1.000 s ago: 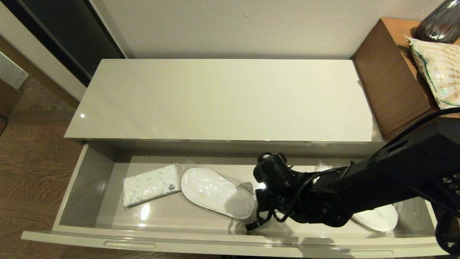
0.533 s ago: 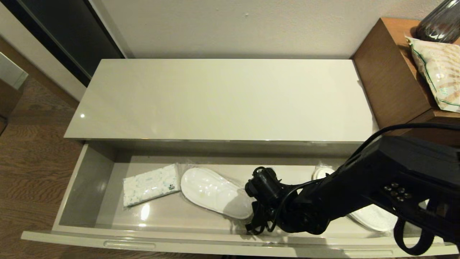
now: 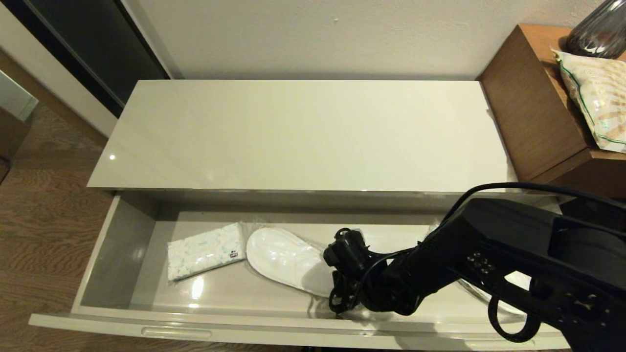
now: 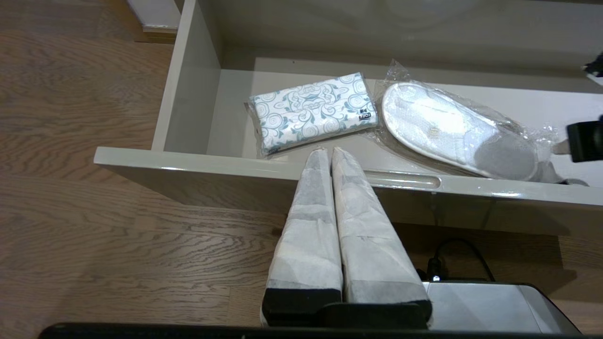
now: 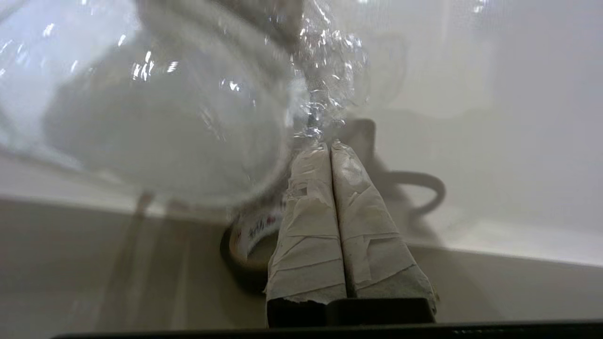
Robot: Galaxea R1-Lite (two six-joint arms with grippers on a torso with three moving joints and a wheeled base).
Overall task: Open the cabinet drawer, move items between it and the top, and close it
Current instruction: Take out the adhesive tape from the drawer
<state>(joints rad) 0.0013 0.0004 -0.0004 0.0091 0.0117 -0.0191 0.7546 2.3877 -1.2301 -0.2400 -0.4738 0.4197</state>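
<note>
Since the right gripper [image 5: 330,150] sits closed above the tape roll [image 5: 247,238] in the drawer [image 3: 117,313], it should open first.

A white slipper [image 3: 286,260] sealed in clear plastic is seen lying flat, and a second one [image 3: 513,283] is largely hidden. A brown wooden table [image 3: 533,107] is placed at the right, on which a printed bag [image 3: 596,93] and a dark glass vessel [image 3: 599,32] are set. Wood-grain flooring [image 3: 44,220] is laid below.
</note>
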